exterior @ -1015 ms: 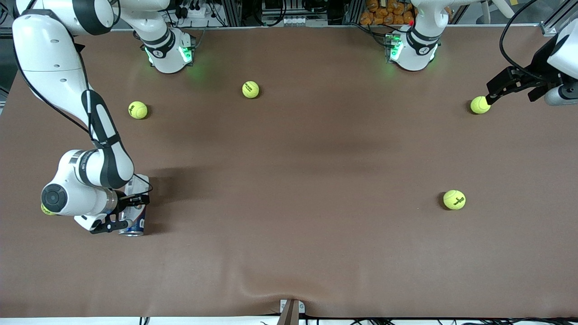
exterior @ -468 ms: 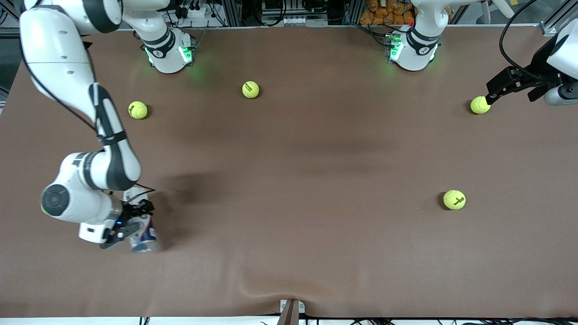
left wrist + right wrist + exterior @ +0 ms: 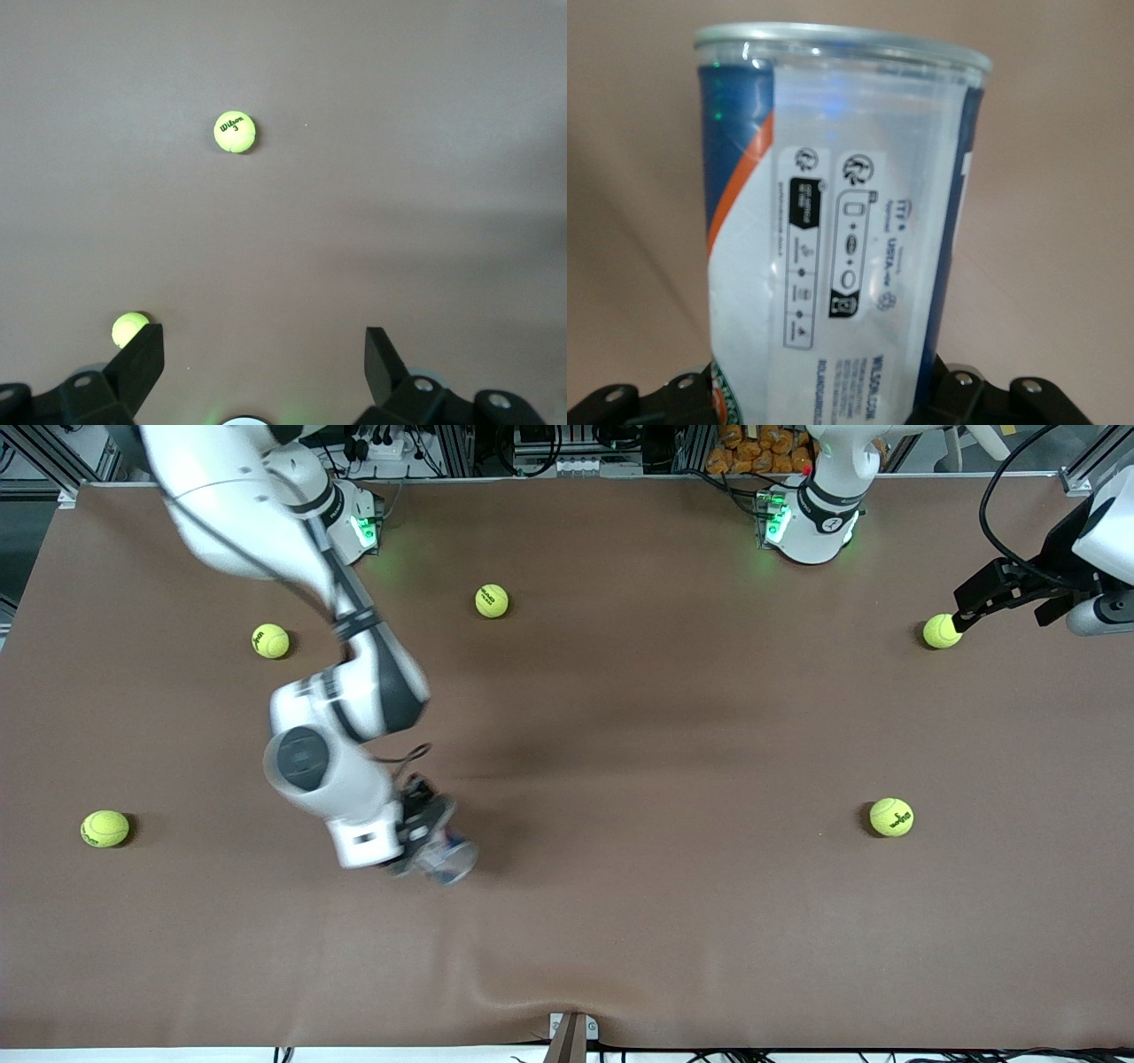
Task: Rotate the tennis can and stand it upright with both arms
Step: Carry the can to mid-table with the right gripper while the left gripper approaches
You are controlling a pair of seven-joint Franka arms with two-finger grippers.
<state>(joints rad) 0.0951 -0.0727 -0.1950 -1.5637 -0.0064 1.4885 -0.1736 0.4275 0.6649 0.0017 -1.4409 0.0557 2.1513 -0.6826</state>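
Observation:
The tennis can (image 3: 446, 854), clear plastic with a white and navy label and a silver rim, is held off the table in my right gripper (image 3: 423, 834), over the table's middle toward the right arm's end. In the right wrist view the can (image 3: 842, 239) fills the frame, clamped at its lower part between the fingers. My left gripper (image 3: 967, 611) is open and empty high above the table at the left arm's end; in the left wrist view its fingers (image 3: 135, 363) stand wide apart over bare table.
Tennis balls lie scattered: one (image 3: 104, 828) at the right arm's end, one (image 3: 270, 640) and one (image 3: 492, 600) nearer the bases, one (image 3: 891, 817) toward the left arm's end. The left wrist view shows two balls (image 3: 235, 132) (image 3: 129, 328). The brown cloth (image 3: 567, 921) bulges near the front edge.
My right arm has lifted the can off the table and swung it from the right arm's end toward the table's middle, uncovering a ball. The left arm has not moved.

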